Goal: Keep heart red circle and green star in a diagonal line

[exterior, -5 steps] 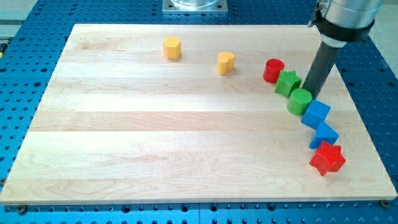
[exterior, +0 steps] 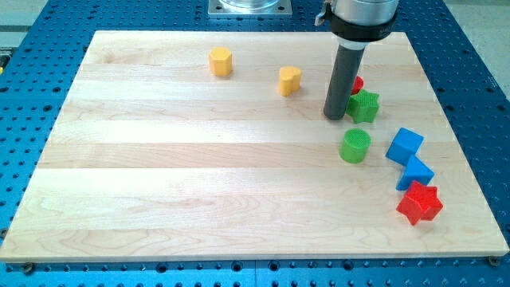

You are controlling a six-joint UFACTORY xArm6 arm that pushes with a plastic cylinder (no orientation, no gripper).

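Note:
My tip [exterior: 335, 117] rests on the board just left of the green star [exterior: 365, 106], touching or nearly touching it. The rod hides most of the red circle [exterior: 358, 83], which peeks out behind it at the star's upper left. The yellow heart [exterior: 289, 80] lies further to the view's left, apart from both. The green circle [exterior: 355, 147] sits below the tip, slightly to its right.
A yellow hexagon-like block [exterior: 221, 61] lies at the upper left of the heart. Two blue blocks [exterior: 405, 146] [exterior: 416, 172] and a red star [exterior: 419, 203] form a line down the right side of the wooden board [exterior: 159, 175].
My tip has swung left from the right of the green circle to the left of the green star. The green circle has moved down and left, away from the star.

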